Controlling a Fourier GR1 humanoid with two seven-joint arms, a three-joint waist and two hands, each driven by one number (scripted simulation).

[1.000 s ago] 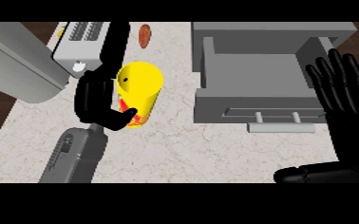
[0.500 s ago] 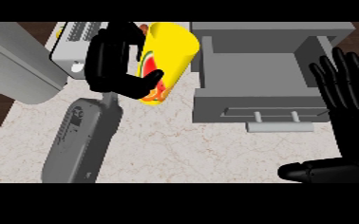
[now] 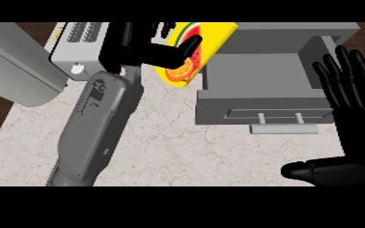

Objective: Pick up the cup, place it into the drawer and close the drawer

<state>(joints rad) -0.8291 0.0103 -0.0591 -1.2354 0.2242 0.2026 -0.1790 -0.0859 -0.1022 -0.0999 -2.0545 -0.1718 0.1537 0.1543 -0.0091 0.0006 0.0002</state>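
Surface [image 3: 214,154] marble-patterned, open grey drawer [image 3: 264,84] at 2 o'clock. Left hand [image 3: 143,48] grasping cup [image 3: 196,53] at 12. Right hand [image 3: 345,84] released at 3.

The left forearm [image 3: 96,125] is a long grey casing with rounded edges, a flat top panel and faint embossed markings near the wrist. It ends in a glossy black left hand [image 3: 135,48] with thick, segmented fingers. The right hand [image 3: 345,89] is the same glossy black, with slender jointed fingers and a rounded thumb.
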